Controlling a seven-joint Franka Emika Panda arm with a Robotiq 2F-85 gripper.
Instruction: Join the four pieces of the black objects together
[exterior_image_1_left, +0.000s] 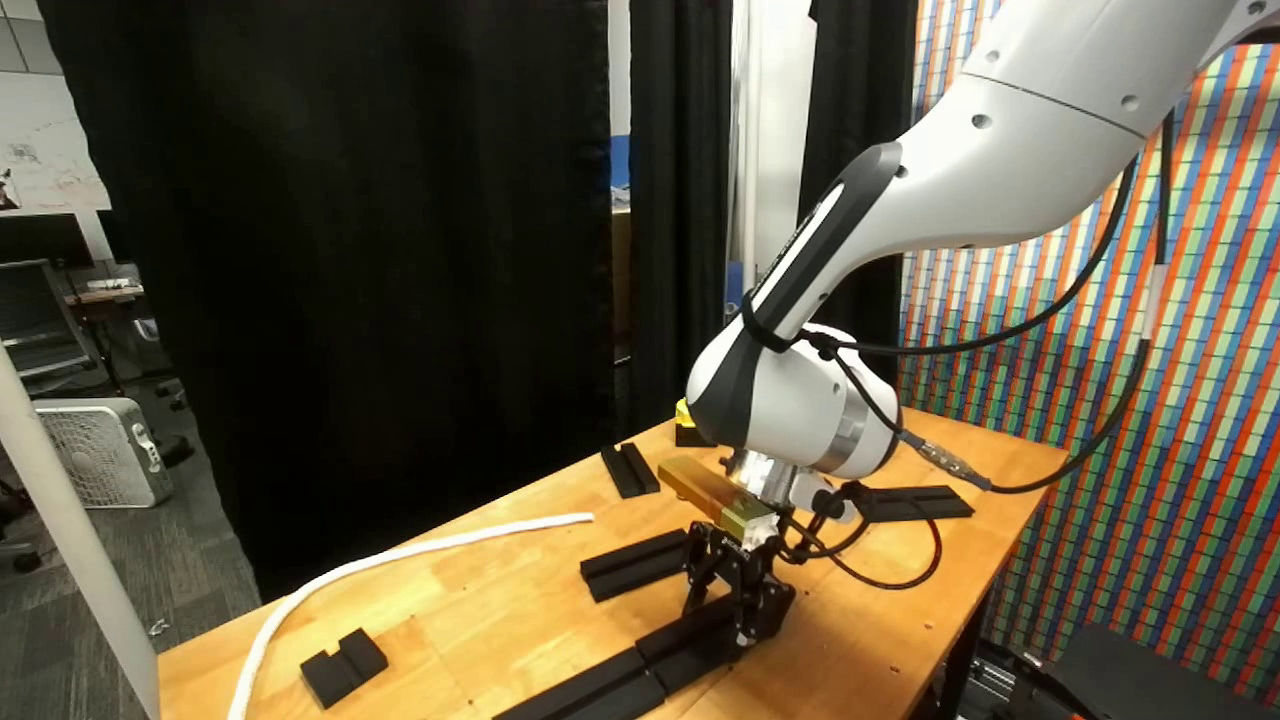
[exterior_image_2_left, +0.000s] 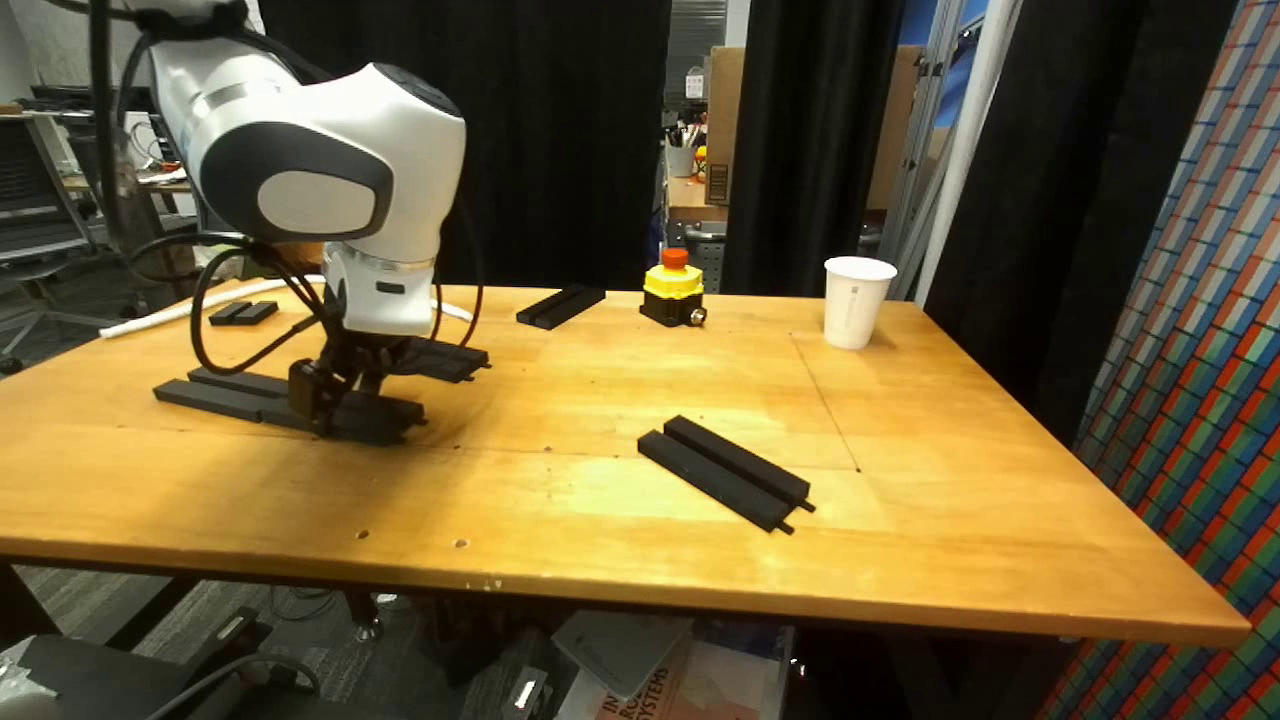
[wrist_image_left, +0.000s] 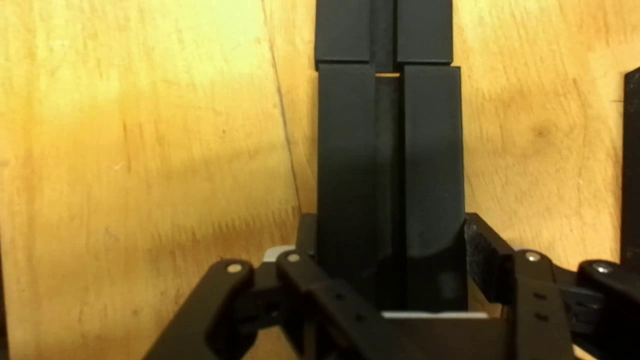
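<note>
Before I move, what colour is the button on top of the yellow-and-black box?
The button is orange-red; it shows best in an exterior view.

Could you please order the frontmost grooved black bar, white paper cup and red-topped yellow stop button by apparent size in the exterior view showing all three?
Largest first:
Black bar, nearest the camera
Paper cup
Stop button

in an exterior view, a printed item (exterior_image_2_left: 662, 692) below the table (exterior_image_2_left: 600, 540) shows the letters "in", "ro" and "systems".
</note>
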